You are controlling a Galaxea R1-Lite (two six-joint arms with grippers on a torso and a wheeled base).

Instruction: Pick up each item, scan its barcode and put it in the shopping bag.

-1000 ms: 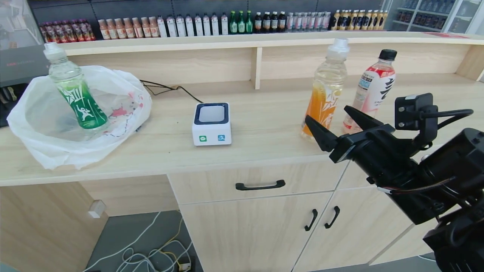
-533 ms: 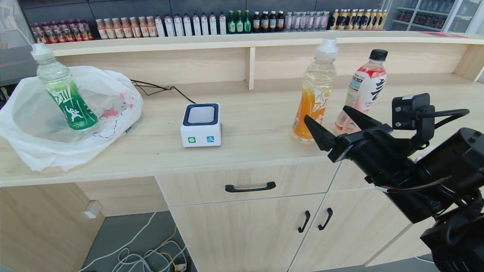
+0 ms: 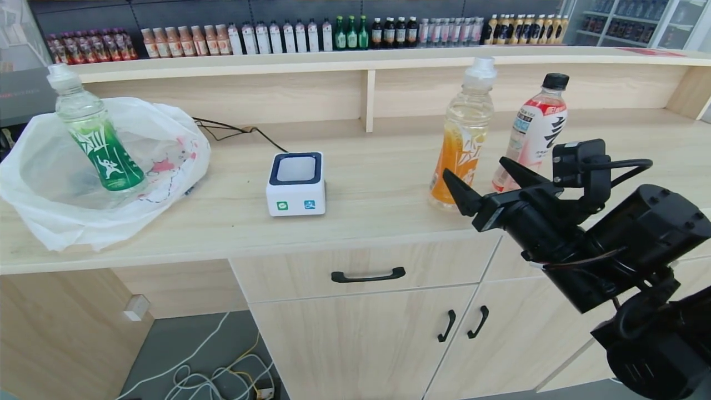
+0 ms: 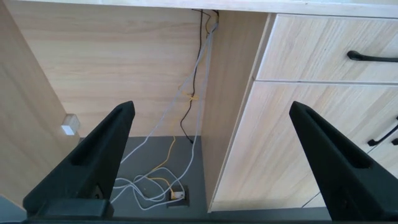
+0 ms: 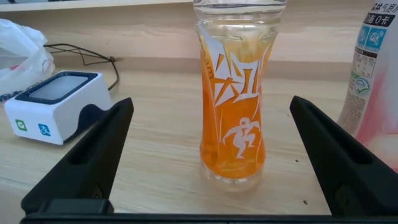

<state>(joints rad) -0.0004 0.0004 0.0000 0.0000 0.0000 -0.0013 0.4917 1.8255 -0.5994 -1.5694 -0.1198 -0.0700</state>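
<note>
An orange drink bottle (image 3: 464,133) (image 5: 238,99) stands upright on the wooden counter (image 3: 361,183), with a white and pink bottle (image 3: 532,130) (image 5: 374,74) to its right. My right gripper (image 3: 483,179) (image 5: 211,155) is open, level with the orange bottle's lower half and just short of it. The white scanner box (image 3: 296,183) (image 5: 53,106) sits mid-counter. At the far left a white shopping bag (image 3: 105,172) holds a green-labelled bottle (image 3: 94,130), leaning. My left gripper (image 4: 211,162) is open, low in front of the cabinet.
A raised back ledge (image 3: 361,61) runs behind the counter, with rows of bottles on a shelf (image 3: 311,36) beyond. The scanner's black cable (image 3: 233,132) trails to the back. Below are a drawer (image 3: 367,274) and cabinet doors (image 4: 323,137); cables lie on the floor (image 4: 155,180).
The head camera swung right early on, shifting the whole scene left. Since then my right gripper has moved only slightly, still open.
</note>
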